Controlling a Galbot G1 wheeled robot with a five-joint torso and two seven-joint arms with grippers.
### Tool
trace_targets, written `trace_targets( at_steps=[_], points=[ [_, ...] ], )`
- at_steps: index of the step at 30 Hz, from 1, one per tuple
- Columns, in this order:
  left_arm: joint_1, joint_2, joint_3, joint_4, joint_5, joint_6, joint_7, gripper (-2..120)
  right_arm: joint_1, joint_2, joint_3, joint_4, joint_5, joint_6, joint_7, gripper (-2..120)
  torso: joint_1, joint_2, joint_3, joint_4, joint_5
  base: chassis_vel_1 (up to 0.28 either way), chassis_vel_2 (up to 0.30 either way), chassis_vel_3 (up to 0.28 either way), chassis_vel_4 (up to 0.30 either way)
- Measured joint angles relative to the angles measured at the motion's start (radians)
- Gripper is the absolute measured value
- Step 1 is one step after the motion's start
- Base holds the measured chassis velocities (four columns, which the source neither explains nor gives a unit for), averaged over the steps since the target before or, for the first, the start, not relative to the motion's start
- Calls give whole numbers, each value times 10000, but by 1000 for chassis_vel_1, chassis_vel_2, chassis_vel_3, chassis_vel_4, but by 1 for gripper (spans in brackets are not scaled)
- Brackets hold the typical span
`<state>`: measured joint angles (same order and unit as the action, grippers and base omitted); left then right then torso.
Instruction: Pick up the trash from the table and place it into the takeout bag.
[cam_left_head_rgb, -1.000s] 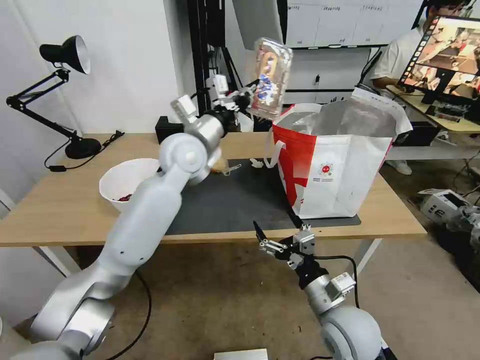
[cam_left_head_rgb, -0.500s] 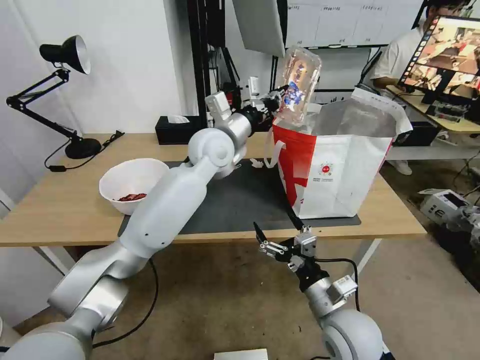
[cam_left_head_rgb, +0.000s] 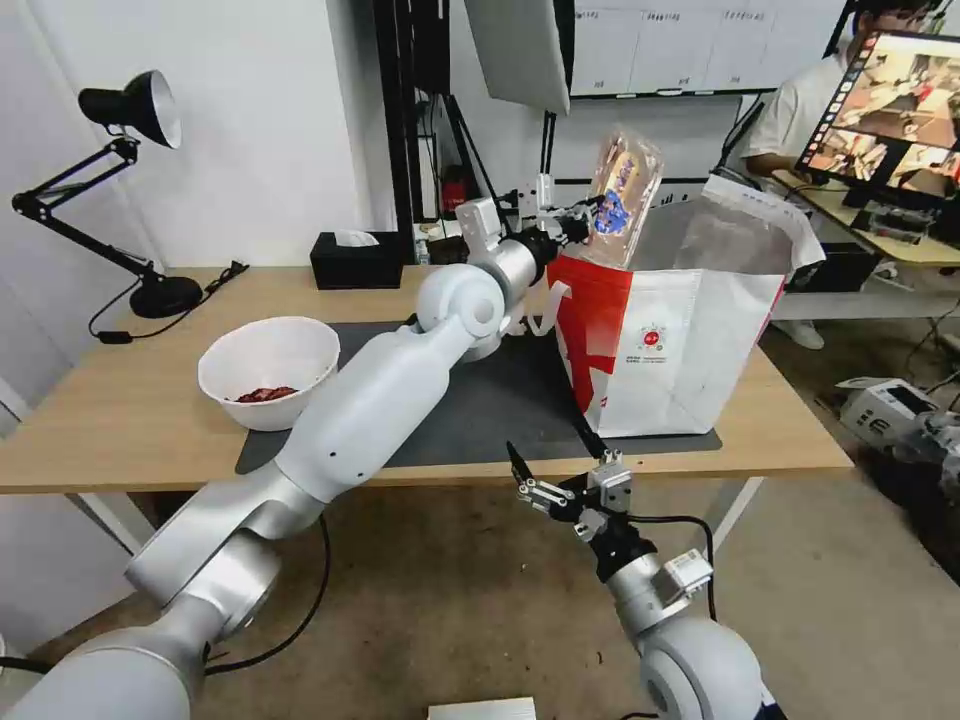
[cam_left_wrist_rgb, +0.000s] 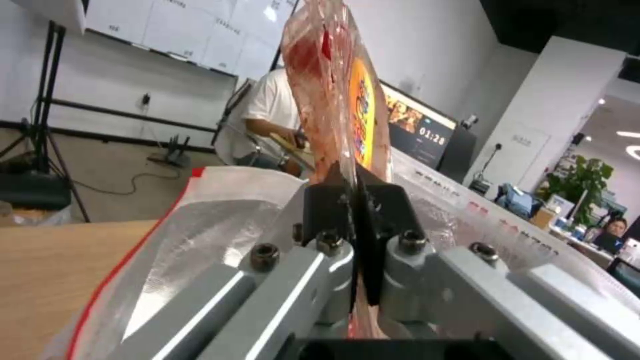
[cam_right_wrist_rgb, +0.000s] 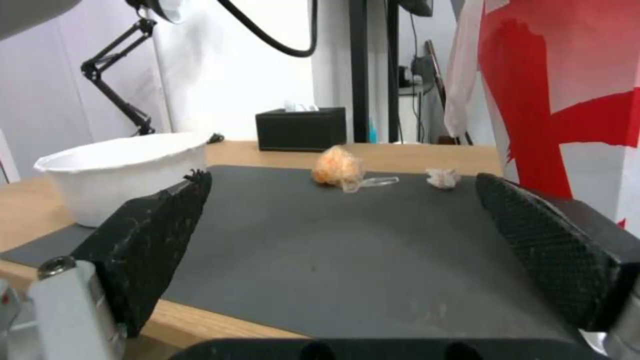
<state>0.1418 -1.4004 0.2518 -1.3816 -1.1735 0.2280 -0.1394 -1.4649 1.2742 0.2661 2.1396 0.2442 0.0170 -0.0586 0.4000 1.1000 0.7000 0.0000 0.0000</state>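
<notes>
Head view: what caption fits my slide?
Left end effector holds food tray over takeout bag.

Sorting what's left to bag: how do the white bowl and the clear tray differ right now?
The white bowl sits upright on the table, untouched; the clear tray stands on edge, held by the left gripper above the takeout bag. The bowl is opaque, the tray see-through. Both hold food scraps.

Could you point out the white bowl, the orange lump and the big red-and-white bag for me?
white bowl (cam_left_head_rgb: 268, 358): head view, inner wall.
orange lump (cam_right_wrist_rgb: 337, 167): right wrist view, its middle.
red-and-white bag (cam_left_head_rgb: 690, 350): head view, white front panel.
</notes>
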Motion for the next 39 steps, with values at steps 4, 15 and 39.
trace_targets(
  at_steps=[4, 15, 39],
  points=[
    [-10, -47, 85, 112, 35, 0, 7, 0, 36, -2, 12, -16, 16, 5, 0, 100, 0, 0, 0, 1, 0, 0, 0, 0, 0],
    [56, -60, 211, 150, 74, 87, 139, 1, 231, -60, 59, -68, 102, 6, 15, 100, 0, 0, 0, 1, 0, 0, 0, 0, 0],
    [208, 359, -127, -428, 1740, -536, 689, 91, 366, -123, 248, -75, 289, -16, 26, 100, 0, 0, 0, 0, -1, 0, 0, 0, 0]
  ],
)
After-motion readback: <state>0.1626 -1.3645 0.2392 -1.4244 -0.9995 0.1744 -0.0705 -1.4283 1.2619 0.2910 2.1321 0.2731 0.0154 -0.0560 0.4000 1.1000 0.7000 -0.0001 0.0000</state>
